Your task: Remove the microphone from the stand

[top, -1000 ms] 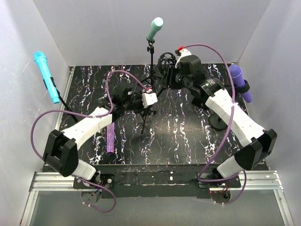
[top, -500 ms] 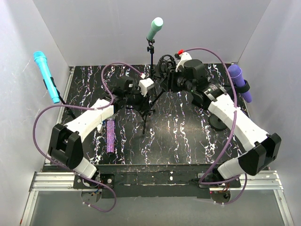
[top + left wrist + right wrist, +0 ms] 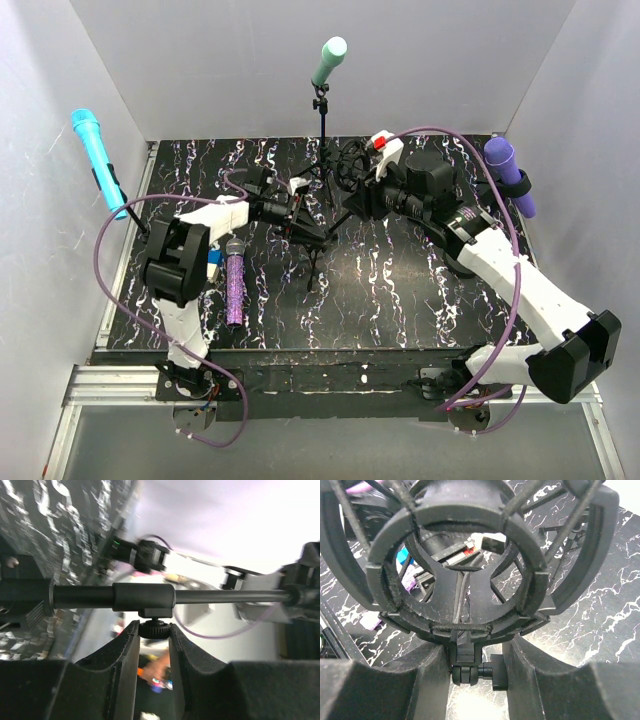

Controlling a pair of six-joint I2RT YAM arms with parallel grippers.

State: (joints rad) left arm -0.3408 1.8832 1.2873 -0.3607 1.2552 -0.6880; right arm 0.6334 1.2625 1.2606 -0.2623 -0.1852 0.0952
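Our left hand (image 3: 152,626) pinched the knob (image 3: 154,629) on the stand (image 3: 144,596), and our right hand (image 3: 475,655) clamped the empty shock mount (image 3: 461,511). The microphone (image 3: 233,288) lay on the tabletop (image 3: 400,290). We feared opposing pulls might topple the stand onto it.

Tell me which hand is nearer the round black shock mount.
Right. The right hand is closed on the base of the shock mount. The left hand pinches a small knob under the stand's pole, to the mount's left.
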